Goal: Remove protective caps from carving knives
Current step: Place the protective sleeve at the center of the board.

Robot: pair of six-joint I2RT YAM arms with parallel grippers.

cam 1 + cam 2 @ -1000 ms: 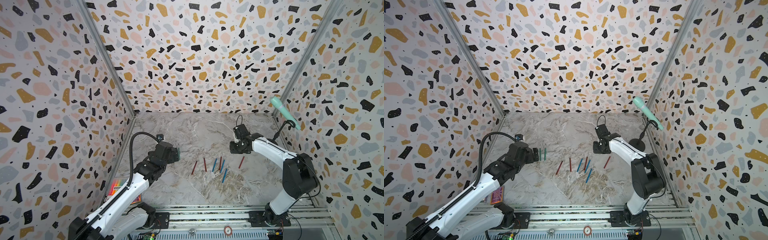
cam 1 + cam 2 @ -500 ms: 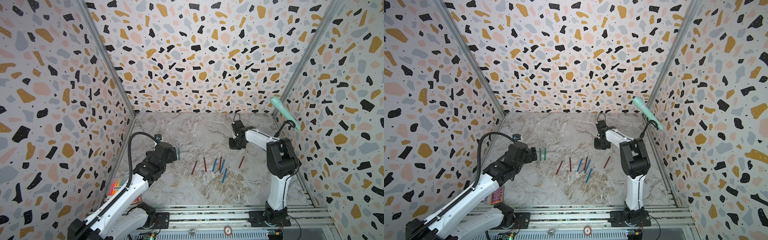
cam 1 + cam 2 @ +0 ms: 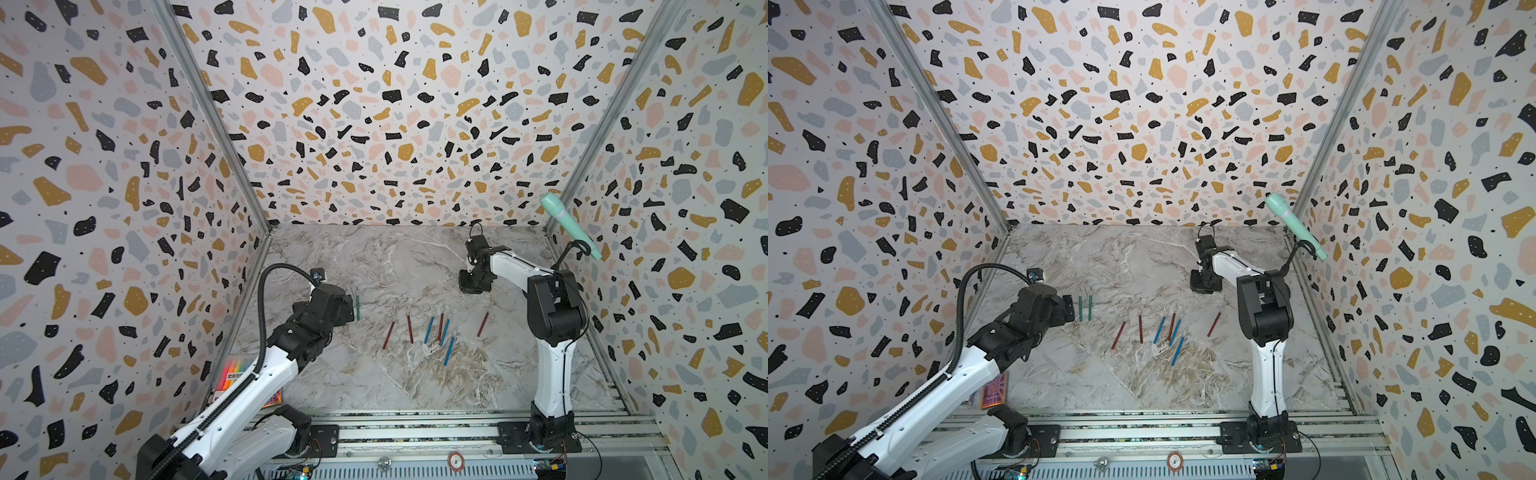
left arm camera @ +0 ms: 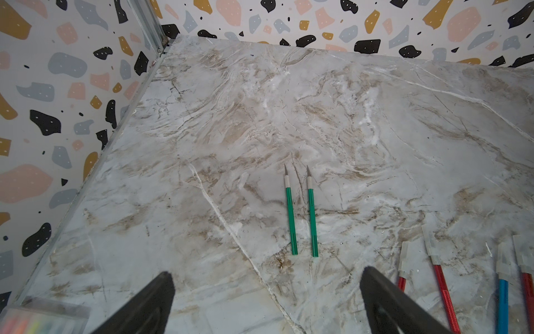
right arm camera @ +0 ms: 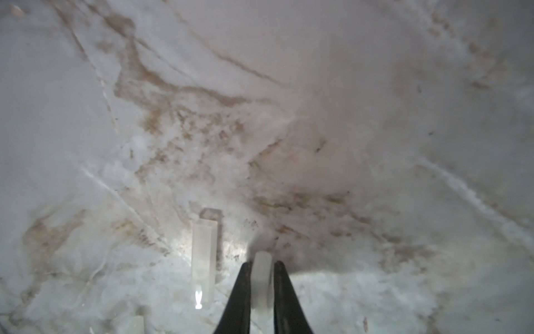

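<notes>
Carving knives (image 3: 441, 327), red and blue, lie clustered mid-way across the marble table (image 3: 374, 266), with clear caps (image 4: 404, 258) over their tips. Two green knives (image 4: 290, 221) lie side by side apart from that cluster, grey blades bare, just ahead of the left gripper (image 4: 265, 273), whose jaws are spread wide around nothing. Farther back, the right gripper (image 5: 262, 264) hangs low, pinching what looks like a translucent cap (image 5: 261, 277) in a blurred view. A loose cap (image 5: 203, 260) lies just beside it.

- Pen pack (image 3: 237, 372), table's (image 3: 374, 257) seven o'clock corner: mostly under the left arm (image 3: 270, 365).
- Red and blue carving knives (image 4: 443, 292): shafts cut by the edge.
- Clear cap (image 5: 261, 277): blurred.
</notes>
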